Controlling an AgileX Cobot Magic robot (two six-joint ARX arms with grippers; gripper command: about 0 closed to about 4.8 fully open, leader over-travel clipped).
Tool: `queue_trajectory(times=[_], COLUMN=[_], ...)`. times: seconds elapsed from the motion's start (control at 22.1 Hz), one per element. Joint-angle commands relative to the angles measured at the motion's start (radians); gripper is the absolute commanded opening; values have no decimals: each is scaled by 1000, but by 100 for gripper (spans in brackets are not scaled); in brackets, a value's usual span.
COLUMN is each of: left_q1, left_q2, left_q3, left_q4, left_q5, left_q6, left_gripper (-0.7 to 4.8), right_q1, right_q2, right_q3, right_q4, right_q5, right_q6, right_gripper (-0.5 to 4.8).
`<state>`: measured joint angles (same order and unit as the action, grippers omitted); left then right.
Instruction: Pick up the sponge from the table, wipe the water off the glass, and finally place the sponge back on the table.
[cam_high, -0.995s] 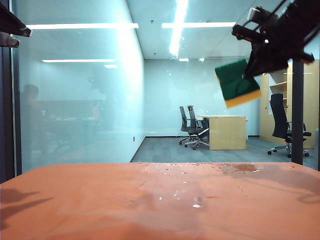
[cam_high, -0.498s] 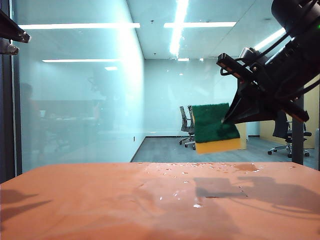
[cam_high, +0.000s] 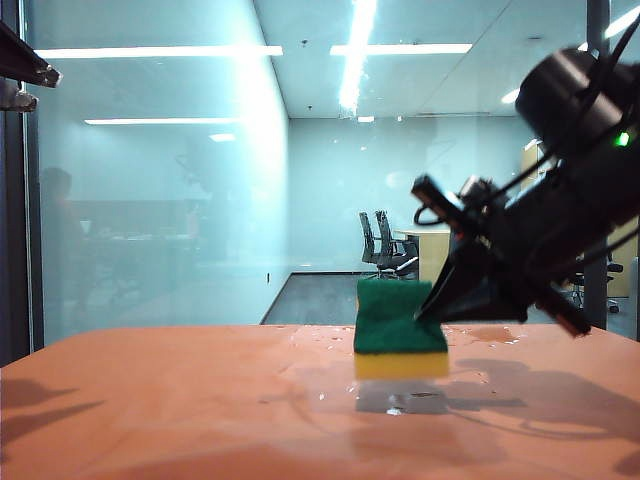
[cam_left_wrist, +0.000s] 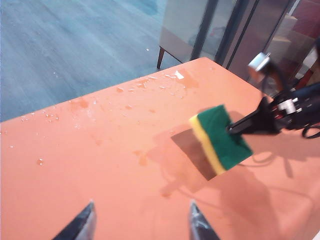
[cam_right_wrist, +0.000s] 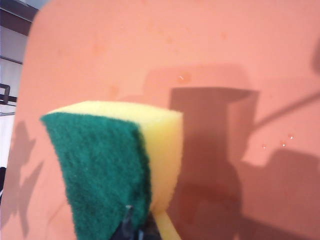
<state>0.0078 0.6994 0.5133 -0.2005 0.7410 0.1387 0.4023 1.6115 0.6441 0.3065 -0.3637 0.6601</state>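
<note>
The sponge (cam_high: 400, 330), green layer up and yellow foam below, hangs just over the orange table (cam_high: 150, 400) and casts a shadow under itself. My right gripper (cam_high: 443, 300) is shut on its right end, the arm slanting down from the upper right. The right wrist view shows the sponge (cam_right_wrist: 115, 165) close up, pinched by that gripper (cam_right_wrist: 137, 230). My left gripper (cam_left_wrist: 141, 220) stands open and empty above the table, well short of the sponge (cam_left_wrist: 220, 142). The glass (cam_high: 150, 200) rises behind the table's far edge. Water droplets (cam_high: 395, 408) glisten on the table.
A darker wet patch (cam_high: 490, 335) lies near the table's far right edge, and more droplets (cam_left_wrist: 150, 85) dot the far strip by the glass. A dark frame bar (cam_high: 12, 220) stands at the left. Part of the left arm (cam_high: 20, 60) shows at the top left.
My right gripper has come down and leftward with the sponge, from high at the right to just above the table. The sponge has turned level. The left gripper has stayed put.
</note>
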Motion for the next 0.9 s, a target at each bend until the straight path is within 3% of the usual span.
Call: queue_trajectory(times=[0.05, 0.32, 0.45, 0.5, 0.9], left_q1=[0, 0, 0, 0, 0], left_q2=[-2, -2, -2, -2, -2], left_q3=[1, 1, 1, 1, 1], left_q4=[3, 1, -2, -2, -18], left_q5=[8, 7, 7, 7, 7], left_q6=[-1, -1, -1, -1, 0], left_gripper=[238, 238, 238, 238, 238], right_q1=[1, 2, 2, 2, -2], right_q2=[78, 150, 150, 150, 149], right_q3=[3, 3, 4, 4, 16], right_q4=[96, 117, 135, 148, 222], right_q5=[-45, -62, -70, -81, -106], right_q6=[55, 77, 97, 100, 122], right_gripper=[-9, -4, 152, 172, 182])
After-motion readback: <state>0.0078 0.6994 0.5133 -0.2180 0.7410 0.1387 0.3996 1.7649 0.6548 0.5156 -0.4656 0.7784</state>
